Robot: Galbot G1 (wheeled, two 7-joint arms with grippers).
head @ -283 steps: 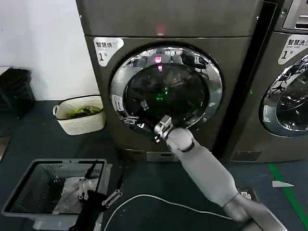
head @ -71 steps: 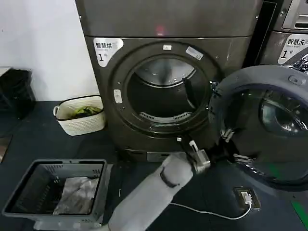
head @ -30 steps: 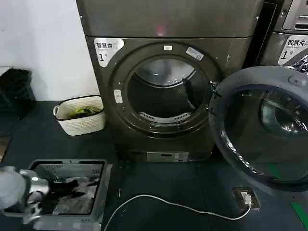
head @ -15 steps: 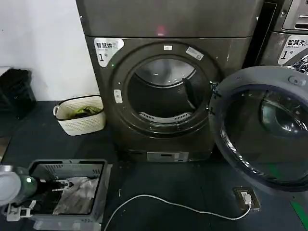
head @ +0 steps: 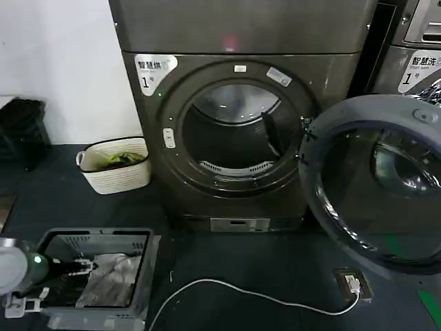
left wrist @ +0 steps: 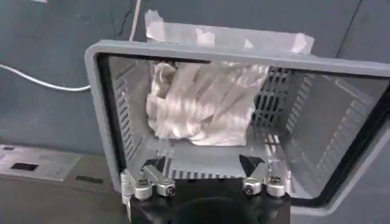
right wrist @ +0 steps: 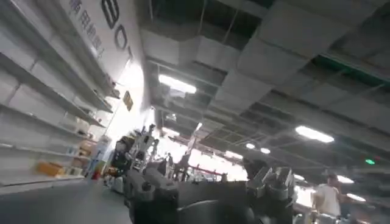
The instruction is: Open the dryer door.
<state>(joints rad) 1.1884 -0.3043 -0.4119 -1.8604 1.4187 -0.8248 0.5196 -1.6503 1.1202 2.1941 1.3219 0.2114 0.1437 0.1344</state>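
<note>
The dryer (head: 234,34) stands straight ahead with its round door (head: 375,186) swung wide to the right, well off the opening. The bare drum (head: 234,138) shows through the ring. Neither gripper touches the door. My left gripper (head: 83,264) hovers low at the near left over a grey crate (head: 148,269); in the left wrist view it (left wrist: 204,163) stands open above a white cloth (left wrist: 201,100) lying in the crate (left wrist: 94,91). In the right wrist view my right gripper (right wrist: 207,182) points up at a ceiling, open, with nothing between its fingers.
A white basket (head: 114,165) with green items sits on the floor left of the dryer, a black bag (head: 21,131) beyond it. A white cable (head: 241,293) runs over the dark floor to a socket box (head: 351,283). A second machine (head: 413,41) stands behind the open door.
The door went from closed, with my right gripper at its rim, to swung open right. The right arm left the head view; the left gripper came in over the crate and crept slightly left.
</note>
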